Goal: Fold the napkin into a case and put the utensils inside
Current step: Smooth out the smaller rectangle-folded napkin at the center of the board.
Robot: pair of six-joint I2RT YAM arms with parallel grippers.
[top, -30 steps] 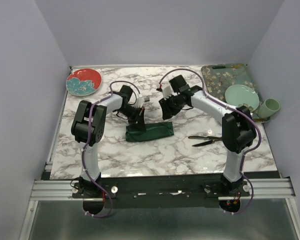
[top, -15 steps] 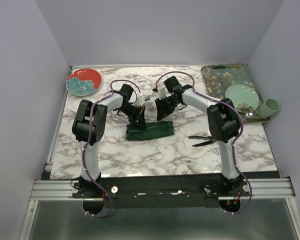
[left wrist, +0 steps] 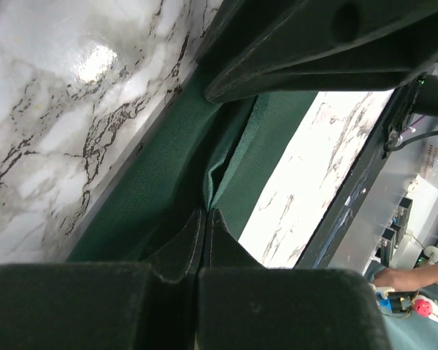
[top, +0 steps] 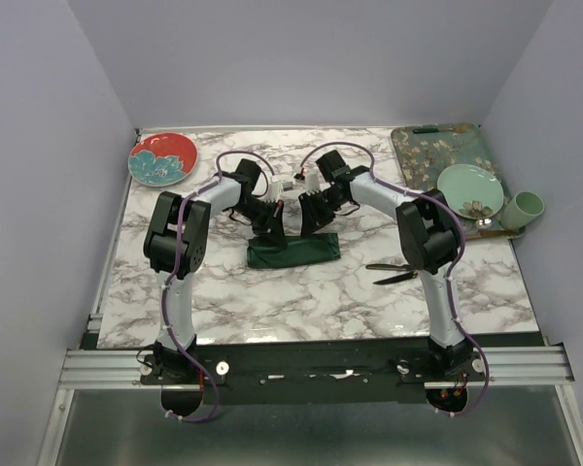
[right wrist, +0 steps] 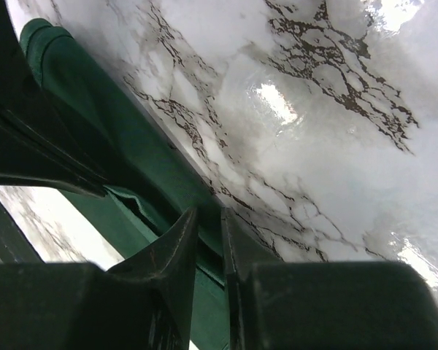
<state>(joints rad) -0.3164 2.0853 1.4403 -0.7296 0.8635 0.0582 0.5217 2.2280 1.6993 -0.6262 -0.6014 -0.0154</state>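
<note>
The left claw (top: 272,226) and right claw (top: 314,220) sit side by side, the left pinched shut and the right still closing on the far long edge of the folded napkin (top: 293,252) at mid-bench, probably to grip its layers for another fold. The utensils (top: 400,271) wait near the right edge. The marble bench (top: 272,306) is glossy, under plain lilac walls (top: 301,58).

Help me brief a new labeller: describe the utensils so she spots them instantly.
On the marble table, look right of the folded dark green napkin, beside the right arm. The utensils lie there flat: two slim black pointed pieces, far thinner than the arm.
</note>
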